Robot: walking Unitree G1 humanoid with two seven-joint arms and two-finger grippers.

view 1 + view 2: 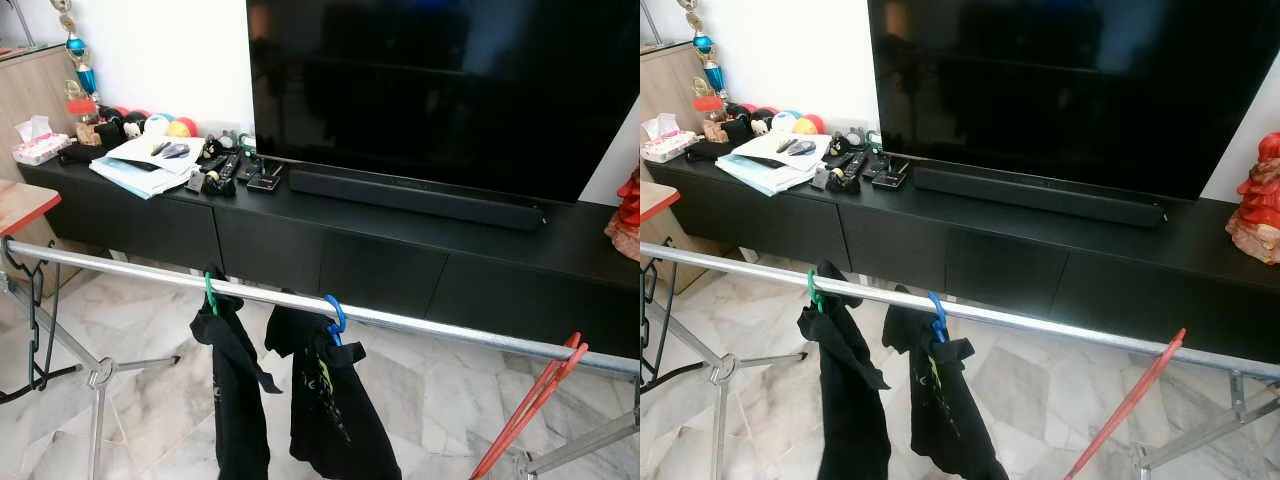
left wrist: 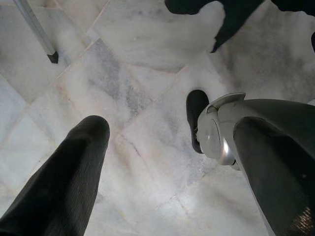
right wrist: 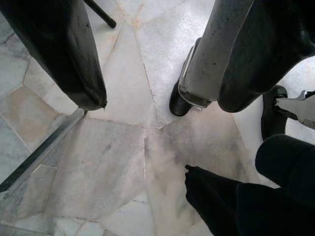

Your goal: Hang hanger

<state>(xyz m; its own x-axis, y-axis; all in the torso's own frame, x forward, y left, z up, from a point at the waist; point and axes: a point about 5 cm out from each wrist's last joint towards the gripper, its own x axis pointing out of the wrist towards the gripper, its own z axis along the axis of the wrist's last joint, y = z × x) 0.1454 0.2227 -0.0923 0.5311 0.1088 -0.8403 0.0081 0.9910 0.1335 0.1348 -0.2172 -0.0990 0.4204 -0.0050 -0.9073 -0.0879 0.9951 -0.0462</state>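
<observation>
Two hangers carrying black garments sit on the steel rail (image 1: 420, 325), which I take as landmark for this entry. Green hanger (image 1: 210, 293): hooked over the rail toward its left end, a dark garment (image 1: 238, 390) drooping below it. Blue hanger (image 1: 335, 318): hooked just right of the green one, its own black garment (image 1: 330, 405) hanging under the rail. Red hanger (image 1: 530, 405): leaning against the rail near its right end, slanting down toward the marble floor (image 1: 420, 400). Black hanger (image 1: 35, 320): dangling at the rail's far left end. Behind the rail I log a long black table (image 1: 400, 260) bearing a dark television (image 1: 440, 90), a soundbar (image 1: 415, 198), remotes (image 1: 225, 170), papers (image 1: 140, 165), a tissue box (image 1: 38, 148) and coloured balls (image 1: 165, 125). Left hand (image 2: 170, 142): fingers apart, nothing between them, pointing down at the floor below the rail. Right hand (image 3: 157, 83): fingers likewise apart and holding nothing, aimed at the floor beside a rack leg (image 3: 39, 152).
</observation>
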